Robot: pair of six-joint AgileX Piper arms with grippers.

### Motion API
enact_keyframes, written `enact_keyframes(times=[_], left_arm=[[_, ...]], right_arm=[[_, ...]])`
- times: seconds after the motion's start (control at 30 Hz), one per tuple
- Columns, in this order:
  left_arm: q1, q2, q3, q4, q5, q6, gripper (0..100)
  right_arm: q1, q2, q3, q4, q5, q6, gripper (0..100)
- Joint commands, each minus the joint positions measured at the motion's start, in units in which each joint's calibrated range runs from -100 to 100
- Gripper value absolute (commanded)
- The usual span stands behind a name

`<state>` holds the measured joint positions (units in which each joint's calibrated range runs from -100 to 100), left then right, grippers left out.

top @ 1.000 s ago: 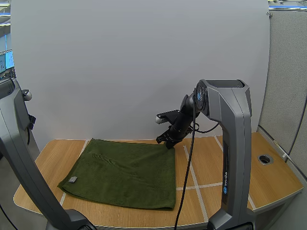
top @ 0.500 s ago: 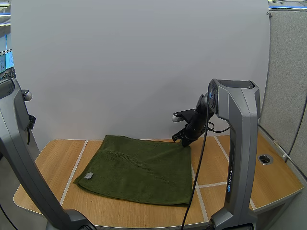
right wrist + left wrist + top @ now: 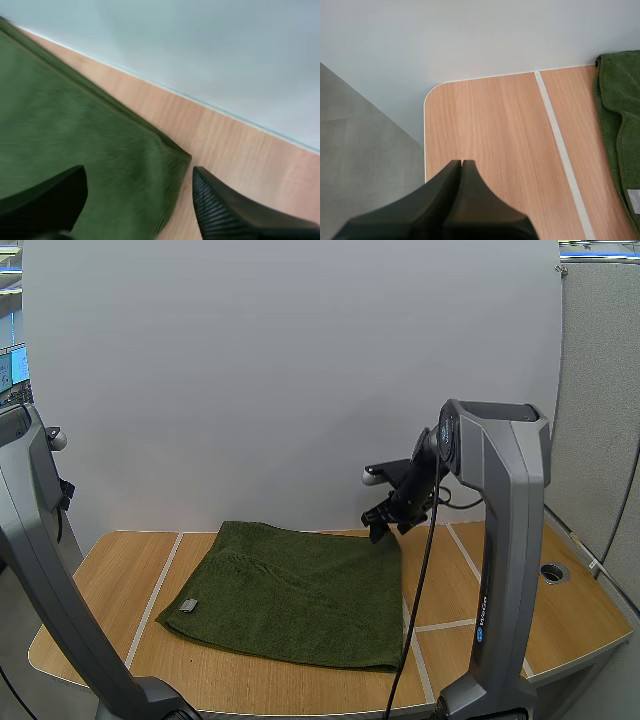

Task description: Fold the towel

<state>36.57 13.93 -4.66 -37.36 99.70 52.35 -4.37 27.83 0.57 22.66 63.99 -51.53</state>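
**Right claw open over the towel's far right corner**

The step in hand looks like letting go of the corner after dragging the folded towel to the right. The table carries the towel already folded over in layers and a little askew. To do it well, the right claw should open until its fingers are free of the far right corner. It should then close a little way in from the hem, so the cloth cannot slip out. The lift should probably be low, only enough to clear the rest of the towel. Too early a sideways move risks dragging the corner askew.

The right claw hangs just above that corner, at the towel's far edge, and its fingers stand apart, holding nothing. In the right wrist view the corner's tip lies between the two fingers, nearer to one of them. Green cloth runs under the other finger and bare wood lies beyond the hem.

The left claw has its fingers pressed together, empty, over bare wood well clear of the towel's left edge. A small grey label sits near the towel's near left corner.
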Motion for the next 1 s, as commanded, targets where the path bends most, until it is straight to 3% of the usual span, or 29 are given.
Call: enact_keyframes(times=[0.0, 0.1, 0.2, 0.3, 0.47, 0.57, 0.63, 0.7, 0.83, 0.97], left_arm=[[-0.22, -0.66, 1.55, -1.36, 0.30, 1.63, 0], [-0.51, -0.66, 5.31, -1.18, 0.30, 4.86, 0], [-0.59, -0.78, 10.18, -2.09, 0.30, 7.27, 0], [-1.14, -0.78, 13.71, -2.53, 0.30, 7.91, 0], [-3.44, -0.78, 16.52, 0.45, 0.30, 7.91, 0], [-5.28, -0.78, 18.06, 4.73, 0.30, 7.40, 0], [-6.01, -0.92, 19.31, 6.43, 0.30, 7.40, 0], [-6.53, -1.59, 20.90, 6.90, 0.30, 7.40, 0], [-7.38, -4.18, 24.01, 8.10, 0.30, 8.48, 0], [-8.00, -7.84, 28.30, 9.39, 0.30, 9.30, 0]], right_arm=[[-0.22, -12.97, 0.26, 0.14, 16.37, 0.90, 100], [-0.22, -18.21, 0.26, 2.10, 25.13, 0.90, 100], [-0.22, -22.36, 0.26, 4.14, 31.74, 0.90, 79], [-0.22, -26.75, 0.26, 5.81, 36.01, 0.90, 72], [-0.22, -33.48, 0.26, 6.27, 36.01, 1.29, 72], [-0.22, -37.24, 0.41, 6.27, 36.01, 1.63, 66], [-0.22, -39.99, 2.01, 6.27, 36.01, 1.63, 58], [-0.22, -43.57, 4.98, 6.16, 36.01, 1.41, 44], [-0.22, -50.04, 11.39, 6.36, 36.01, 0.11, 3], [-0.22, -56.94, 17.14, 7.60, 36.01, -0.24, 0]])
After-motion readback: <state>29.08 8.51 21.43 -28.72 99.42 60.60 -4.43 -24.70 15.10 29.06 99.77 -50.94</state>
